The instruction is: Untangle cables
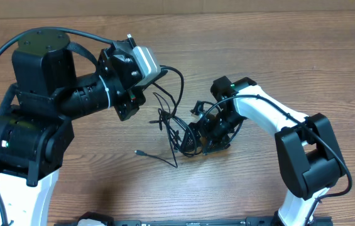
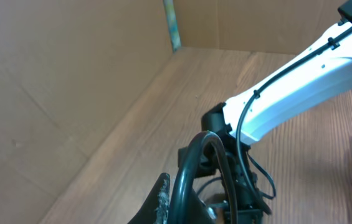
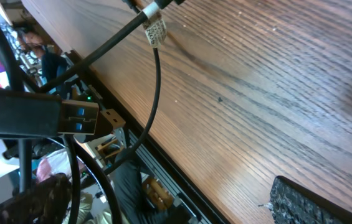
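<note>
Reads as a robotics lab or test bench, not a home. Told first by the wood-grain table [image 1: 259,37], with two robot arms mounted along its near edge: left arm [image 1: 39,125] mostly black, right arm [image 1: 271,116] white and black. Fenced along the table's far and side edges by plain brown cardboard walls [image 2: 70,74], with a strip of tape [image 2: 172,25] at the corner. Just past the table's edge, in the right wrist view: dark metal rails [image 3: 163,168], a small green indicator light [image 3: 88,96], loose wiring, blurred colourful clutter [image 3: 14,43].
</note>
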{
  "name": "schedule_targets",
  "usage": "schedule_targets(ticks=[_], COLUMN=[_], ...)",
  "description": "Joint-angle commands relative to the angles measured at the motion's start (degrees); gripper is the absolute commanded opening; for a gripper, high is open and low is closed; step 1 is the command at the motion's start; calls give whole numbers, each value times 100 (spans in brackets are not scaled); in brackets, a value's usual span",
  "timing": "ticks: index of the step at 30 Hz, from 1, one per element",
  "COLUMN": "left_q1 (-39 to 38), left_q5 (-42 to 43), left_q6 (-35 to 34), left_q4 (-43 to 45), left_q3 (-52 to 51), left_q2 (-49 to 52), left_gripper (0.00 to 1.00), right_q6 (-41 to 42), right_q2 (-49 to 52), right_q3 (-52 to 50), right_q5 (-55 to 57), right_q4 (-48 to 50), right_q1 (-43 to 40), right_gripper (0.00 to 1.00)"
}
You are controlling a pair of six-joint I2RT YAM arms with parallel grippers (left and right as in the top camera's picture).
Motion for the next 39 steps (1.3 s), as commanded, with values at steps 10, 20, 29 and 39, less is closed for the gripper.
schedule_targets(ticks=[10, 20, 29, 39], left_q1=[35, 35, 37, 37], left_q5=[-24, -365, -660, -2839], left_q6=[-98, -101, -361, -2026], left_q4=[-201, -271, -313, -332], left_q3=[76, 76, 76, 76], left_q2=[-107, -107, -105, -103], left_gripper=[4, 4, 4, 4], right_q6=[9, 223, 304, 122], right_q2=[-157, -157, -157, -157], right_q3=[81, 81, 81, 81], right_q5=[-131, 11, 229, 59], right_q4=[-50, 127, 129, 50], right_q1=[-535, -684, -942, -949], right_gripper=[100, 100, 100, 100])
